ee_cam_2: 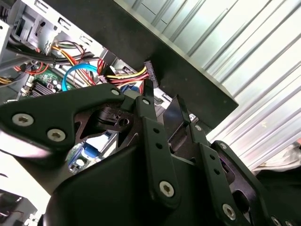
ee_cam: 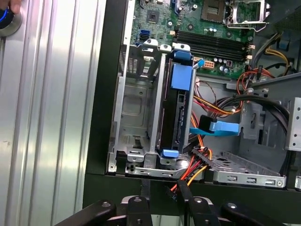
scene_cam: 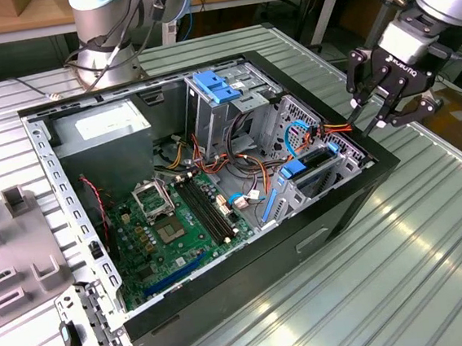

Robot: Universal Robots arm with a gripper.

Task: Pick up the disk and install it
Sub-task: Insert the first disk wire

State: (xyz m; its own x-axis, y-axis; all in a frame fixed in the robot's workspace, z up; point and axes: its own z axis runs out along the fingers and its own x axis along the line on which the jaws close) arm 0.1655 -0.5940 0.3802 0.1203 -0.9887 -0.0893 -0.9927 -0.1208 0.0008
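The disk (ee_cam: 178,117) stands on edge inside the metal drive cage (ee_cam: 136,117) at the case's front corner. Blue carrier rails frame it at both ends. In the exterior view the disk (scene_cam: 312,161) sits low in the cage, toward the exterior view's right. My gripper (scene_cam: 376,124) hovers just outside the case's black rim, above and to the right of the disk. In the first wrist view the gripper (ee_cam: 164,193) is open, its fingers apart. A black power plug (ee_cam: 170,190) with red, yellow and orange wires lies between the tips. In the second wrist view the same plug (ee_cam_2: 148,69) sits just past the gripper (ee_cam_2: 162,101).
The open computer case (scene_cam: 355,185) lies on a ribbed metal table (scene_cam: 405,279). Inside are the green motherboard (scene_cam: 170,220), a grey power supply (scene_cam: 99,124) and a bare blue bracket (scene_cam: 216,86) on the upper cage. Cable bundles (ee_cam: 221,103) run beside the disk. The arm's base (scene_cam: 103,38) stands behind.
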